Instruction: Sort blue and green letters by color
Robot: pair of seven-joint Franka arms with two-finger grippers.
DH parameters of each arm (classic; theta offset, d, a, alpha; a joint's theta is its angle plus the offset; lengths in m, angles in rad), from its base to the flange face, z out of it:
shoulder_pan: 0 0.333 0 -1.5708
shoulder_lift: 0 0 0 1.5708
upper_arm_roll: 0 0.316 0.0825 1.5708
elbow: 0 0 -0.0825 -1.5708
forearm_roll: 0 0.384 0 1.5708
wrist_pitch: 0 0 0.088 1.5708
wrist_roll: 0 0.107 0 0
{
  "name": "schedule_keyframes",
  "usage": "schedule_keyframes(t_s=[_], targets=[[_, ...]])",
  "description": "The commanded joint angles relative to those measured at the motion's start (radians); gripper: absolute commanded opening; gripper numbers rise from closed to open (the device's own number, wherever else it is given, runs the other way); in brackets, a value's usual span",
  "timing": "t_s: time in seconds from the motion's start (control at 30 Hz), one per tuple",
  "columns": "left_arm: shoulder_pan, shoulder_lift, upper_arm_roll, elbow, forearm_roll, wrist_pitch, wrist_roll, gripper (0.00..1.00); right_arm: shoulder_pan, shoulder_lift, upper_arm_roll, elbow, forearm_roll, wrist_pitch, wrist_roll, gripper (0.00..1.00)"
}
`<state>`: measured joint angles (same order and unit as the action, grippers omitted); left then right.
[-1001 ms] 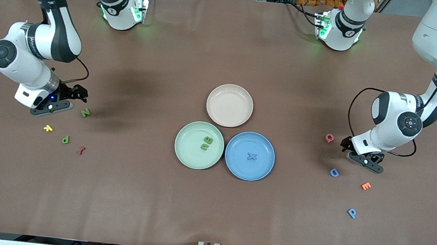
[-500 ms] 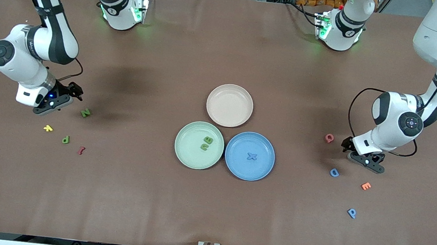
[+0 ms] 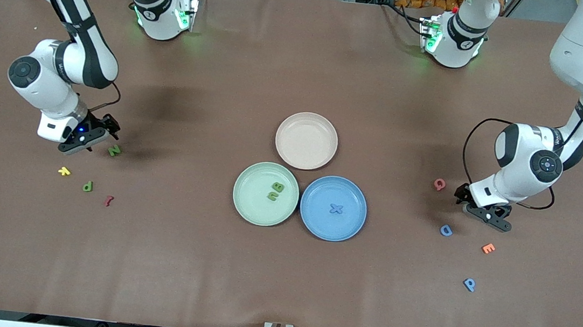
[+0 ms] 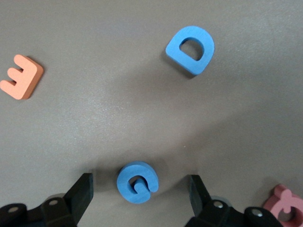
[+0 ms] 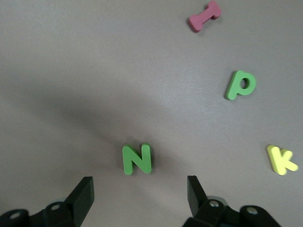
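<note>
The right gripper (image 5: 140, 194) hangs over the brown table (image 5: 71, 71), its fingers (image 5: 83, 194) spread wide with the green N (image 5: 137, 159) lying between them. A green P (image 5: 241, 85), yellow K (image 5: 281, 160) and dark red I (image 5: 204, 16) lie apart nearby.

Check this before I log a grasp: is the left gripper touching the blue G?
Apart. In the left wrist view, the blue G lies between the left gripper fingers with bare table showing on both sides.

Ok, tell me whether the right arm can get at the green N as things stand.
Probably yes: the right gripper is open just above the green N, which lies flat on the table with nothing between the fingers and it.
</note>
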<state>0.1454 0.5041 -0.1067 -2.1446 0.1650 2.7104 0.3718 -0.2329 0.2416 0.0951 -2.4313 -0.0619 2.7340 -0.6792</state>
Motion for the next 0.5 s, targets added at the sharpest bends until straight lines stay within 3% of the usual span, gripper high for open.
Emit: schedule_keyframes(t_s=[0.0, 0.2, 0.47], targets=[[0.017, -0.006, -0.016, -0.009, -0.021, 0.017, 0.012, 0.90, -0.019, 0.033, 0.014, -0.011, -0.003, 0.059, -0.016, 0.84], [0.017, -0.009, -0.018, -0.009, -0.021, 0.017, 0.012, 0.88, -0.019, 0.071, 0.014, -0.009, -0.003, 0.093, -0.014, 0.75], [0.017, -0.009, -0.018, -0.014, -0.021, 0.019, 0.012, 0.67, -0.019, 0.087, 0.015, -0.008, 0.001, 0.093, 0.019, 0.66]])
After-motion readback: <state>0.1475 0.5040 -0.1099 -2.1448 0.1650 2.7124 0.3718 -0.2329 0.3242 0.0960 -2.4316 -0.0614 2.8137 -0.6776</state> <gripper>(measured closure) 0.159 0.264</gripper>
